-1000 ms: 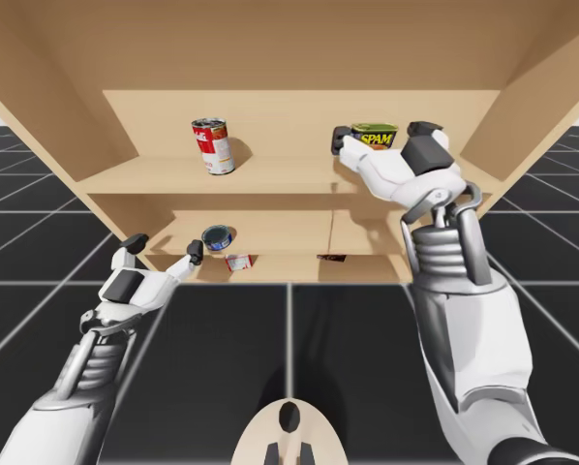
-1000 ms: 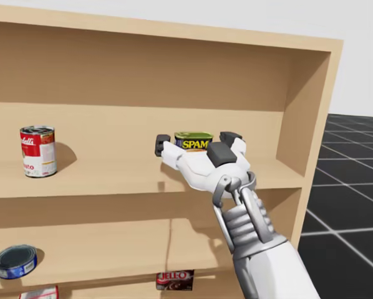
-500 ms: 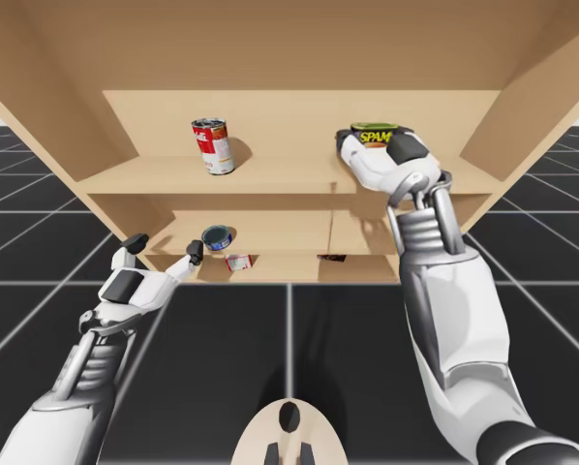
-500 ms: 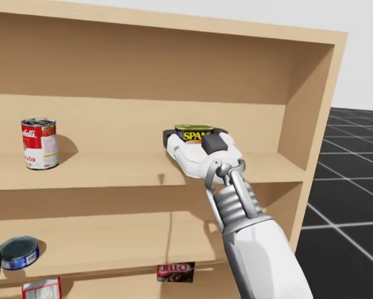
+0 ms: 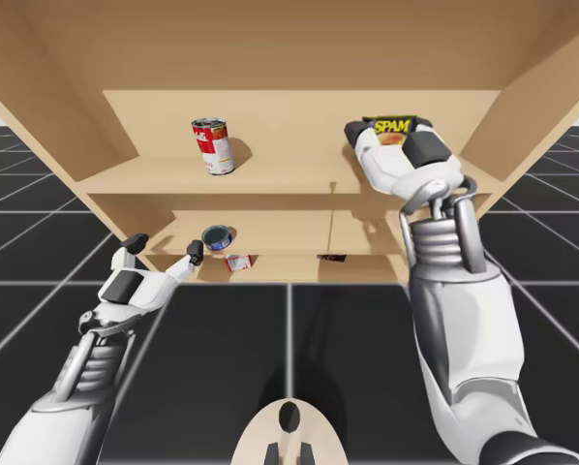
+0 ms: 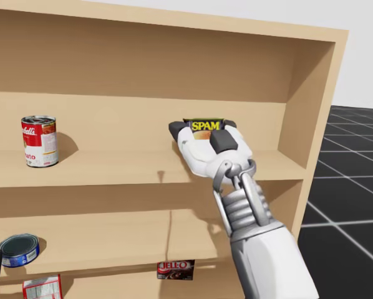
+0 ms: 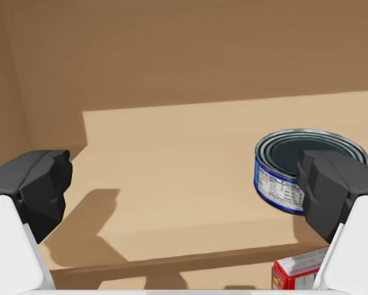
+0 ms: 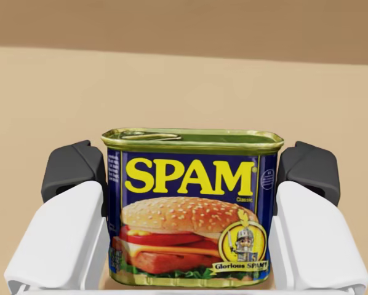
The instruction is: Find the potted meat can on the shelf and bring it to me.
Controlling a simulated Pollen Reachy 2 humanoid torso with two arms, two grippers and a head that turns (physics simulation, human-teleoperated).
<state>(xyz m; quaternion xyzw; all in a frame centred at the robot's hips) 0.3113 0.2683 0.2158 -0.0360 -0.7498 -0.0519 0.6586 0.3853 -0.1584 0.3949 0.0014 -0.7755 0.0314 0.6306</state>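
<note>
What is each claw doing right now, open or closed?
Left claw: open, holding nothing.
Right claw: closed on the blue rectangular can.

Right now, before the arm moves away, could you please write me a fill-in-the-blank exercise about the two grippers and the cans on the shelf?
1. My right gripper is ____ on the blue rectangular can.
2. My left gripper is ____, with the flat blue can just ahead of one finger.
3. On the shelf, the red and white can stands one board ____ the flat blue can.

Missing words: shut; open; above.
</note>
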